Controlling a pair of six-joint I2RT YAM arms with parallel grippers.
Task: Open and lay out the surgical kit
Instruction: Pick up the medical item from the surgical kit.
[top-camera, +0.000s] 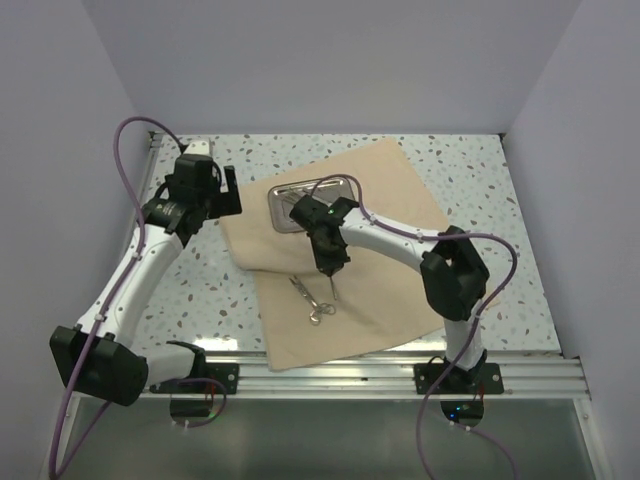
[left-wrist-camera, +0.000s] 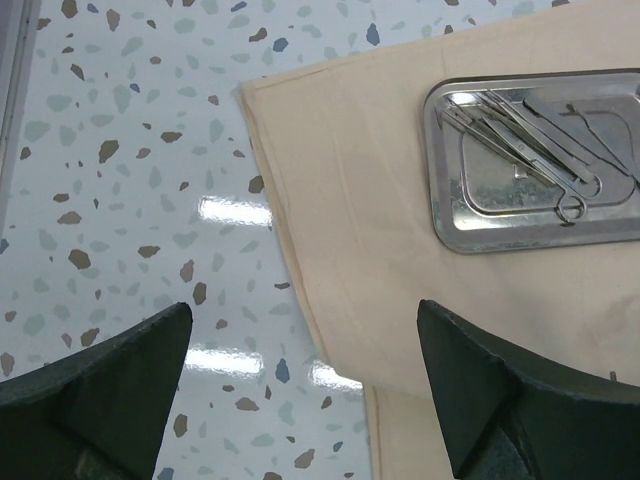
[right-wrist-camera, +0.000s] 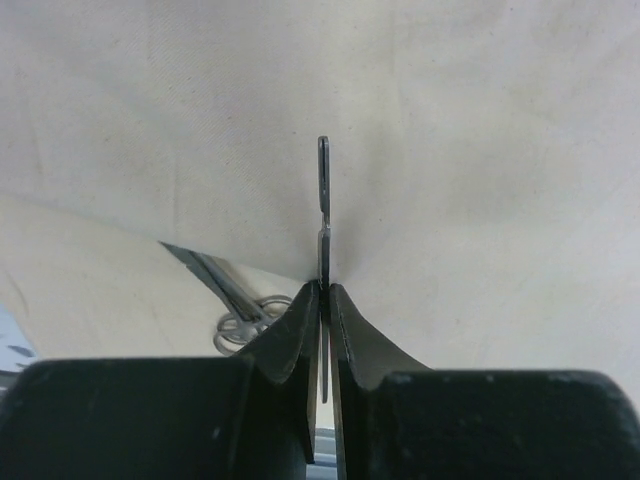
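Observation:
The tan cloth wrap (top-camera: 385, 200) lies spread open on the table. The shiny steel tray (top-camera: 272, 200) sits on its far left part and holds several slim instruments (left-wrist-camera: 530, 135). Scissors (top-camera: 313, 300) lie on the cloth near the front and also show in the right wrist view (right-wrist-camera: 235, 305). My right gripper (top-camera: 330, 268) is above the cloth just right of the scissors. It is shut on a slim metal instrument (right-wrist-camera: 323, 200), seen edge-on; I cannot tell whether it is tweezers or forceps. My left gripper (top-camera: 222, 192) is open and empty over the cloth's left edge (left-wrist-camera: 290, 270), left of the tray (left-wrist-camera: 438, 150).
The speckled tabletop (top-camera: 200, 280) shows left of the cloth and at the back right (top-camera: 480, 180). White walls close in the sides and back. A metal rail (top-camera: 330, 375) runs along the near edge by the arm bases.

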